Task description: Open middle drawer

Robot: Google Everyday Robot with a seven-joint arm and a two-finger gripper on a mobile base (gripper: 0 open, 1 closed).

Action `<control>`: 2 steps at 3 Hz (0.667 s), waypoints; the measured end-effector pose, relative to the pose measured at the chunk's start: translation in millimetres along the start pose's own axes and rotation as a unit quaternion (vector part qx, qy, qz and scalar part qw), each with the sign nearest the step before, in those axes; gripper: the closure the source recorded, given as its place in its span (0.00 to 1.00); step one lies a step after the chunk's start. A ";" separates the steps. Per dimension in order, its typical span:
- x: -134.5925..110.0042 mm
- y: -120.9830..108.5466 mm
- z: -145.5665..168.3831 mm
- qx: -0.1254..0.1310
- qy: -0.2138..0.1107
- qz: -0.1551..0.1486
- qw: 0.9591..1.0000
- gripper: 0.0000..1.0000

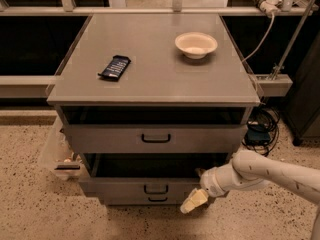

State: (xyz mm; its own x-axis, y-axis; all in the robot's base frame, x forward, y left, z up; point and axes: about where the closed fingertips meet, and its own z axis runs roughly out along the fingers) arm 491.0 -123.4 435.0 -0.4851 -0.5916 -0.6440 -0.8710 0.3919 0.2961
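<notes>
**Three drawers, and the middle one stands out**

Three grey drawers are stacked in the cabinet (150,84) at the centre of the frame. The top drawer (110,138), the tall-fronted one, sits a little forward under the cabinet's top, with its black handle dead centre. Below it, in the lower centre of the frame, is the middle drawer (120,188). Its low flat front stands out from the body, and a dark open gap shows between it and the top drawer's front. Its small black handle (156,189) is in plain sight. Just beneath, the bottom drawer (125,200) shows only a thin strip of front.

Over to the lower right, the white arm (280,174) reaches in from the right edge. The gripper (194,202) hangs low at the right end of the middle drawer's front, its cream end pointing down and left toward the speckled floor (30,209). It is off to the right of the handle, not on it. Whether it touches the drawer front, I cannot tell. It is fully open, and I can see nothing in its hold.

On the cabinet's top, a pale bowl (196,44) sits upper right and a dark flat packet (114,67) left of centre, the two well apart. Black cables (260,126) lie to the right of the cabinet, and a clear plastic bin (52,154) stands to its left.
</notes>
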 end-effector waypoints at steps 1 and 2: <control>-2.6 1.1 -2.9 0.000 0.000 0.000 1.000 0.00; 2.0 20.0 -1.6 -0.043 -0.011 0.018 0.999 0.00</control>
State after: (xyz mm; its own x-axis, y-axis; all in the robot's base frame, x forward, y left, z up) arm 472.4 -117.9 440.8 -0.5159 -0.5622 -0.6464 -0.8565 0.3512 0.3782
